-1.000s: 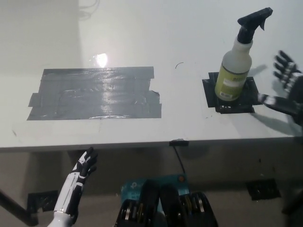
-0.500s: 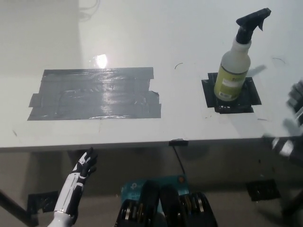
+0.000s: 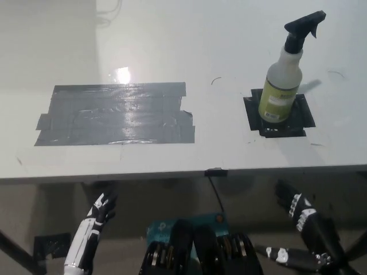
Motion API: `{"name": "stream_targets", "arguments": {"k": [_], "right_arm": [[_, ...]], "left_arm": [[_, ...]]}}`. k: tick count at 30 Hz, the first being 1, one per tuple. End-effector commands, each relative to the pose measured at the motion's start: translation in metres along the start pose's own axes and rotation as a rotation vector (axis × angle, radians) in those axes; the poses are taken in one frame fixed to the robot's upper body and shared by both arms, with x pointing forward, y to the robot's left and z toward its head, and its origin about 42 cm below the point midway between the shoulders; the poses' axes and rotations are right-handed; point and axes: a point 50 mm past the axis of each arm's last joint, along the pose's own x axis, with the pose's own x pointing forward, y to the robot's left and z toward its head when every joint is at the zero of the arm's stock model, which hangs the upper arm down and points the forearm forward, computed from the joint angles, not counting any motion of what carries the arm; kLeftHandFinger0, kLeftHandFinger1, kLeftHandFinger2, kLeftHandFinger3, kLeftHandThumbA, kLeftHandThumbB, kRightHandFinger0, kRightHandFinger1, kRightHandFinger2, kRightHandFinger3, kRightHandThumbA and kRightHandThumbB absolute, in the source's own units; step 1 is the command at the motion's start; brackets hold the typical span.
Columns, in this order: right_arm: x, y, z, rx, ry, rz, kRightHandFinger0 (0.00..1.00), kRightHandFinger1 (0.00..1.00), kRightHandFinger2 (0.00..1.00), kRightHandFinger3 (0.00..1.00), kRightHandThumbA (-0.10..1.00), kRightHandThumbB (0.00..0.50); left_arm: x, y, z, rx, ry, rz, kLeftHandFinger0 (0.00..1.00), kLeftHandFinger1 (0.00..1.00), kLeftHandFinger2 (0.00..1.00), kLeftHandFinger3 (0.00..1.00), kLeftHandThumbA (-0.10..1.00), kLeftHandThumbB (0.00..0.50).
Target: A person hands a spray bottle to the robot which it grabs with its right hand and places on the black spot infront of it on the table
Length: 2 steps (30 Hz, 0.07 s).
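On the black spot [image 3: 280, 116] at the table's [image 3: 172, 40] right side, the spray bottle [image 3: 280, 80] stood upright. Below the table edge, both the right hand [image 3: 299, 215] and left hand [image 3: 98, 213] hung empty, fingers spread.

White table [image 3: 172, 34] w/ glossy top, light glare [image 3: 121, 73] upper left; large grey tape patch [image 3: 114, 113] at centre-left. Floor [image 3: 51, 200] below front edge dim, approx. brownish.
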Motion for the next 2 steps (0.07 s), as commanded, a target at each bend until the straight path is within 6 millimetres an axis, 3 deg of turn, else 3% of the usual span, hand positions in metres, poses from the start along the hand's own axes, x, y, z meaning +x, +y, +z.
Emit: {"name": "stream_targets", "arguments": {"k": [1, 2], "right_arm": [[-0.003, 0.0076, 0.004, -0.089, -0.043, 0.056, 1.0, 1.0, 1.0, 1.0, 1.0, 0.455], [-0.003, 0.0076, 0.004, -0.089, -0.043, 0.056, 1.0, 1.0, 1.0, 1.0, 1.0, 0.455]], "left_arm": [[-0.0049, 0.0005, 0.0035, 0.016, -0.04, -0.015, 1.0, 1.0, 1.0, 1.0, 1.0, 0.042], [-0.0049, 0.0005, 0.0035, 0.016, -0.04, -0.015, 1.0, 1.0, 1.0, 1.0, 1.0, 0.042]]}}
